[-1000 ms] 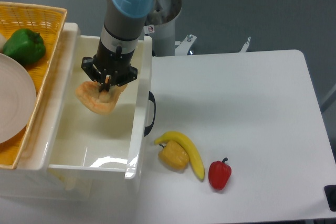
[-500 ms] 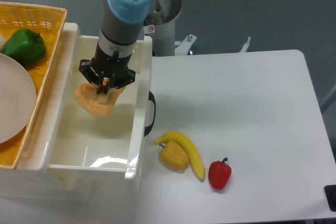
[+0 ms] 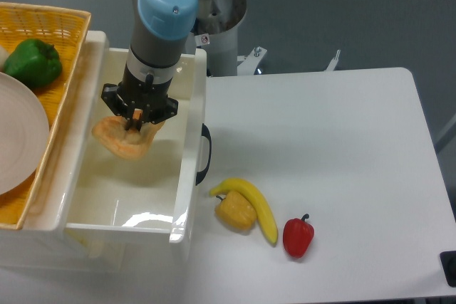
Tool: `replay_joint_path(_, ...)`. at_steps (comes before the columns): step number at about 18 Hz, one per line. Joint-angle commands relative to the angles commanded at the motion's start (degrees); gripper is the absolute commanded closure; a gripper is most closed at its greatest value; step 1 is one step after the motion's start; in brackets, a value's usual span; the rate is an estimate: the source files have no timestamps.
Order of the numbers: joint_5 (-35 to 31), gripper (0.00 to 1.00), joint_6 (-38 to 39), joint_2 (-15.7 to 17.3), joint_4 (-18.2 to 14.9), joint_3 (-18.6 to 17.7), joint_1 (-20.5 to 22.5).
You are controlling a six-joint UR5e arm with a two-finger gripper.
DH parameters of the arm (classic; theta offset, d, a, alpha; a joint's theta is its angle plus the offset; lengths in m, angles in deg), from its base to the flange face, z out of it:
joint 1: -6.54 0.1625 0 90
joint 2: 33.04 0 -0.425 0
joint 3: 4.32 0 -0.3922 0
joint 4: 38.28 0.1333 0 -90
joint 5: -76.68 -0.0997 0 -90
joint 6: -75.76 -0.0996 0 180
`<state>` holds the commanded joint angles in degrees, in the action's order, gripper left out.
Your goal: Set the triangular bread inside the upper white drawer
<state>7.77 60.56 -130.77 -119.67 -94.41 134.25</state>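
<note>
The triangular bread (image 3: 122, 141) is golden-brown and puffy, and it hangs inside the upper white drawer (image 3: 187, 176), over the back part of the drawer's floor. My gripper (image 3: 135, 123) reaches down from above and is shut on the bread's upper edge. The drawer is pulled open, a deep glossy white box with a black handle (image 3: 206, 153) on its front wall. The gripper's fingertips are mostly hidden by the wrist and the bread.
A woven yellow basket (image 3: 64, 23) sits left of the drawer, holding a green pepper (image 3: 32, 62) and a white plate (image 3: 18, 144). On the table right of the drawer lie a banana (image 3: 258, 204), a yellow pepper (image 3: 235, 211) and a red pepper (image 3: 298, 236).
The gripper and the bread have shifted a little to the left inside the drawer, toward its left wall.
</note>
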Motion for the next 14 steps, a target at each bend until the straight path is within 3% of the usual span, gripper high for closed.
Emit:
replay_joint_path(2, 0.0, 0.54, -0.3, 0.1, 0.0, 0.0, 0.0)
replay_joint_path(4, 0.0, 0.48, -0.3, 0.3, 0.0, 0.0, 0.0)
replay_joint_path(14, -0.2, 0.42, -0.4, 1.1, 0.1, 0.4, 0.2)
